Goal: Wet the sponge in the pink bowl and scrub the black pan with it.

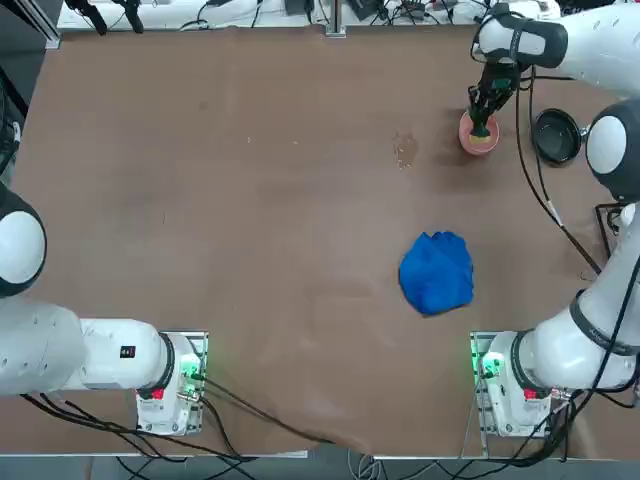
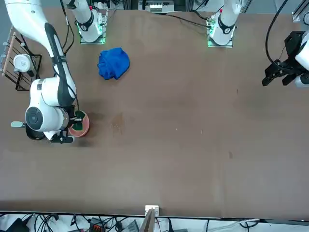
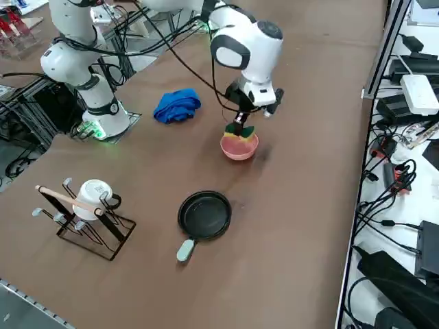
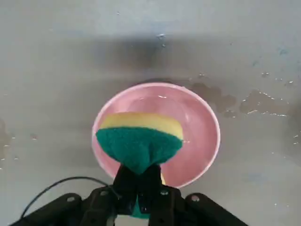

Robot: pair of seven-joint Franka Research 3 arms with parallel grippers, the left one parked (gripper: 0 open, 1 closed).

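My right gripper (image 4: 138, 181) is shut on the sponge (image 4: 139, 136), a green and yellow block pinched at its middle. It hangs just above the pink bowl (image 4: 197, 127), which holds a little water. From the side, the sponge (image 3: 239, 131) sits right over the pink bowl (image 3: 239, 147) under my right gripper (image 3: 240, 121). The top view shows the gripper (image 1: 484, 118) over the bowl (image 1: 478, 140) at the far right of the table. The black pan (image 3: 204, 214) with its pale handle lies apart from the bowl, seen in the top view as the black pan (image 1: 556, 135).
A crumpled blue cloth (image 1: 437, 271) lies mid-table on the right half. A wire rack (image 3: 86, 218) with a white mug stands near the table's right edge. Water spots (image 1: 404, 149) mark the table beside the bowl.
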